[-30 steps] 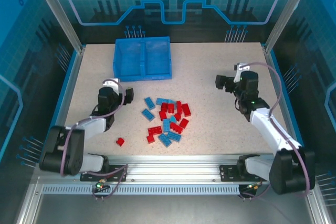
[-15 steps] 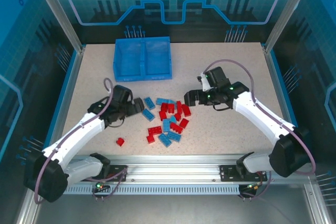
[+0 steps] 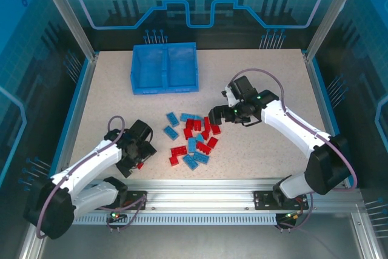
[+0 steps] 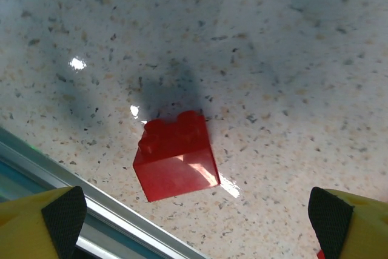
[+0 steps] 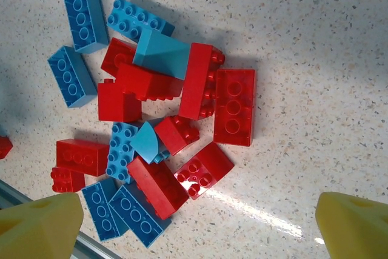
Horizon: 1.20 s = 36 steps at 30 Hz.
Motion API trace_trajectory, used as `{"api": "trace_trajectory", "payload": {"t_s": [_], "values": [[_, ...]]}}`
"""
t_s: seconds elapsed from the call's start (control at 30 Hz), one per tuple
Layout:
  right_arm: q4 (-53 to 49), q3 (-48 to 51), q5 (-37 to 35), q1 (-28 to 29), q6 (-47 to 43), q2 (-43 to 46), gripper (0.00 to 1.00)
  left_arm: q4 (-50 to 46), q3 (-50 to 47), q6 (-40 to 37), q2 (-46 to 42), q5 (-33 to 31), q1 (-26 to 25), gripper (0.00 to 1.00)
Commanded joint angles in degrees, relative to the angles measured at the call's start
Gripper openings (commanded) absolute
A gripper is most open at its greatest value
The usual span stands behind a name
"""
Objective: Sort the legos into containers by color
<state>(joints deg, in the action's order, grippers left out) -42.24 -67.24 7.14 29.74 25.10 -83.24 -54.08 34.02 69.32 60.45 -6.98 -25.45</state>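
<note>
Your left pincer hangs wide open directly over the lone red brick, a jaw to either side and nothing gripped. That stray lies apart from the heap, close to the aluminium rail at the near edge of the table, which is likely why this arm is folded low beside its base.

Your right pincer is spread just as wide and is also empty. It is poised above the main pile of legos, at the pile's far right corner in the overhead view. Red and light blue bricks lie jumbled there, touching and partly stacked, so pinching one will probably nudge its neighbours.

The blue bin sits well apart at the far side, with no brick visible in either compartment. Bare table runs from pile to bin, and only the rail crowds the left pick.
</note>
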Motion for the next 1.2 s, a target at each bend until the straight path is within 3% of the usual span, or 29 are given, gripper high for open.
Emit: {"api": "trace_trajectory", "payload": {"t_s": [0.0,0.23,0.43,0.8,1.0,1.17], "values": [[-2.06,-2.1,0.78,1.17,0.64,0.01,1.0,2.94,-1.72,4.86,1.86,2.56,0.23,0.96],[-3.51,-3.78,1.37,1.92,0.56,0.1,1.0,5.37,-2.37,4.41,6.39,0.52,1.43,0.78],[-2.22,-6.81,7.58,5.4,-2.83,-0.38,1.0,4.51,-2.71,2.59,7.67,-3.78,1.95,0.69],[0.39,-12.37,9.94,13.74,-4.01,-4.99,1.0,6.47,-3.46,0.38,7.19,-2.46,4.27,0.31],[1.57,-13.47,6.65,13.91,-2.6,-3.37,1.0,4.88,10.64,-9.78,4.37,-4.87,4.4,0.22],[4.7,-12.46,-0.81,13.77,-0.96,-0.3,1.0,9.17,28.96,-20.85,13.89,-9.33,9.67,0.21]]}}
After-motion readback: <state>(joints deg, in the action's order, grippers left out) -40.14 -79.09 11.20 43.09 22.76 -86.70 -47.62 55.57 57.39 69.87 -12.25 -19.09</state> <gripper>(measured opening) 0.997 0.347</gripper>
